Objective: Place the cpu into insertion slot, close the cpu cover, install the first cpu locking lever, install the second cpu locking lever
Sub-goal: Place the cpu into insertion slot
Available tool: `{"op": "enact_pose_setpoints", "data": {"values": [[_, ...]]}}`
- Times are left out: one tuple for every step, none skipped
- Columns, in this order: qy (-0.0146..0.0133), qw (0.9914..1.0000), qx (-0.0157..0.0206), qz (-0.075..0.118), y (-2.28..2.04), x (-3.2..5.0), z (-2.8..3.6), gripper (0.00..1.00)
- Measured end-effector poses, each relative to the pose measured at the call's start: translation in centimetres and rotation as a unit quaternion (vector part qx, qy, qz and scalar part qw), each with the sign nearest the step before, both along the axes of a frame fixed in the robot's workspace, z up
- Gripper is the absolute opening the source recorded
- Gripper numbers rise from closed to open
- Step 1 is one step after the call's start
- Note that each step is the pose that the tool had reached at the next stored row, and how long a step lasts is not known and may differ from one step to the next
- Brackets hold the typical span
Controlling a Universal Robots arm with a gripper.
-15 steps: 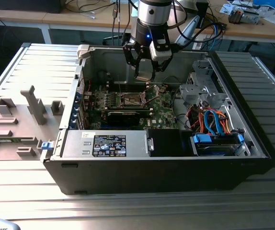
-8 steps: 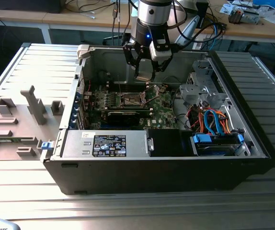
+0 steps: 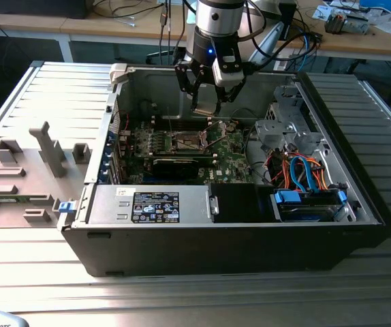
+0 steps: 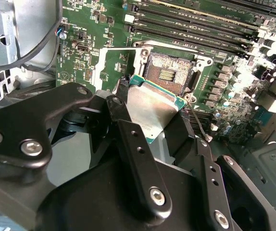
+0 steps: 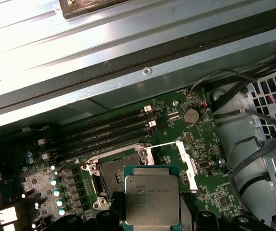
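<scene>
Tool [image 4: 150, 120] clamped on flat silver-topped cpu [image 5: 152, 199], over dark square insertion slot [image 4: 169, 72], silvery cpu cover [image 5: 185, 159] open

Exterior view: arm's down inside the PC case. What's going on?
The gripper holds the cpu by its edges above the green motherboard, near the insertion slot. The slot is bare, so the cpu is not yet seated. The cpu cover is swung open beside the slot.

Black, screw-studded end effector [image 3: 208, 105], silver wrist [image 3: 217, 17]
</scene>
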State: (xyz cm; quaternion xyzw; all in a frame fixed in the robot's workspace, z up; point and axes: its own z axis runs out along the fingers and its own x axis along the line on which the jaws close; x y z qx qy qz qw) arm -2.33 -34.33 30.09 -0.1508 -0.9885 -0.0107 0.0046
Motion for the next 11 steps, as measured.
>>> {"op": "enact_pose_setpoints", "data": {"values": [[0.0, 1.0, -0.0001, 0.0, 0.0, 0.0, 0.0, 0.54], [0.0, 1.0, -0.0002, 0.0, 0.0, 0.0, 0.0, 0.54], [0.0, 1.0, -0.0004, -0.001, 0.0, 0.0, 0.0, 0.54], [0.0, 1.0, -0.0005, -0.001, 0.0, 0.0, 0.0, 0.54], [0.0, 1.0, -0.0005, -0.002, 0.0, 0.0, 0.0, 0.54], [0.0, 1.0, -0.0006, -0.002, 0.0, 0.0, 0.0, 0.54], [0.0, 1.0, -0.0008, -0.002, 0.0, 0.0, 0.0, 0.54], [0.0, 1.0, -0.0009, -0.002, 0.0, 0.0, 0.0, 0.54], [0.0, 1.0, -0.0009, -0.003, 0.0, 0.0, 0.0, 0.54], [0.0, 1.0, -0.001, -0.003, 0.0, 0.0, 0.0, 0.54], [0.0, 0.99999, -0.0011, -0.003, 0.0, 0.0, 0.0, 0.54]]}}
